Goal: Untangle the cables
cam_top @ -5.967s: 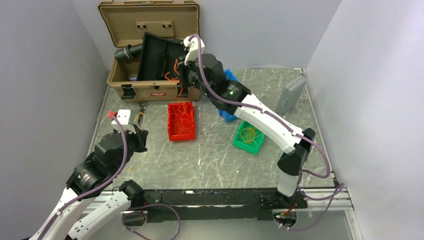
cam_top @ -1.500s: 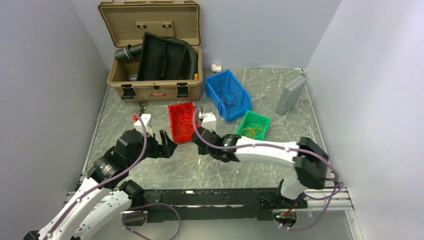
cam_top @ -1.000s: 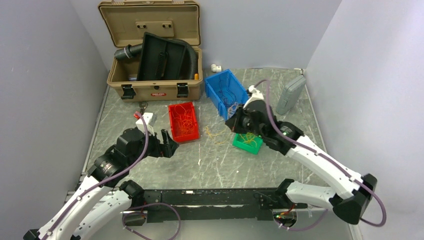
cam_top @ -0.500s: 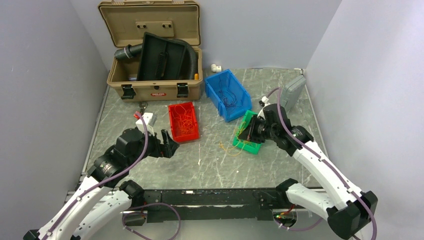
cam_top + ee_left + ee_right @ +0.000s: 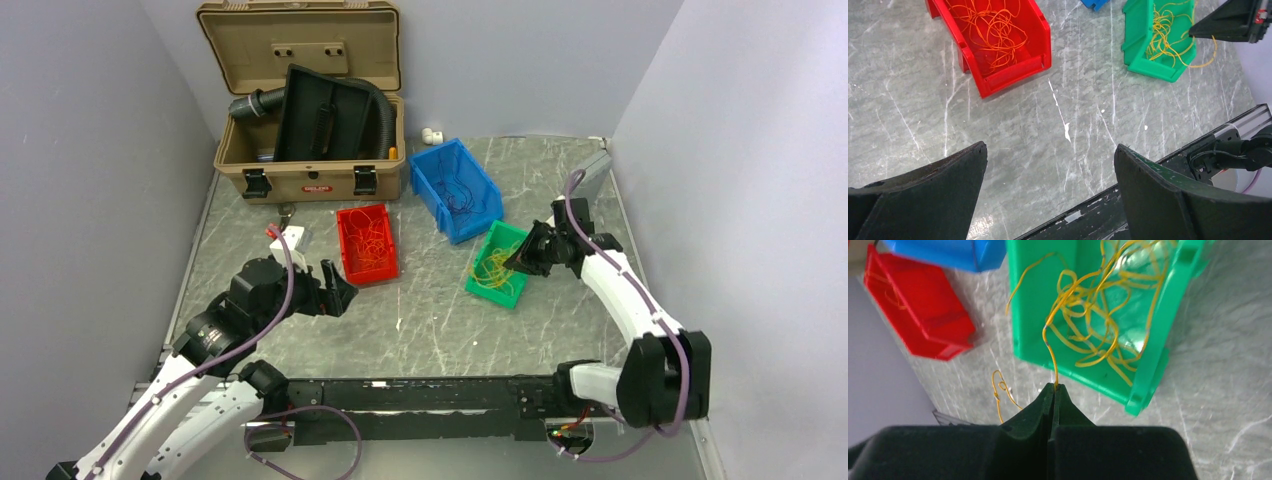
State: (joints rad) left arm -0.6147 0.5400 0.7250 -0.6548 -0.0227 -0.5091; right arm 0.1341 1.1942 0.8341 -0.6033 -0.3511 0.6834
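Right wrist view: the right gripper (image 5: 1053,389), closed tight, pinches a single strand of the thin yellow cables (image 5: 1088,315) just outside the open-fronted green plastic bin (image 5: 1148,365). The rest of the tangle lies inside that bin on the marbled grey table (image 5: 1228,340). The left gripper (image 5: 1050,155) hangs spread wide and empty, well to the left of the bin. The strands look featherlight, limp and springy. A pinch near a free end would likely draw one out without dragging the bunch.

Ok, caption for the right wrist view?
Right gripper shut on a yellow cable leading into the green bin.
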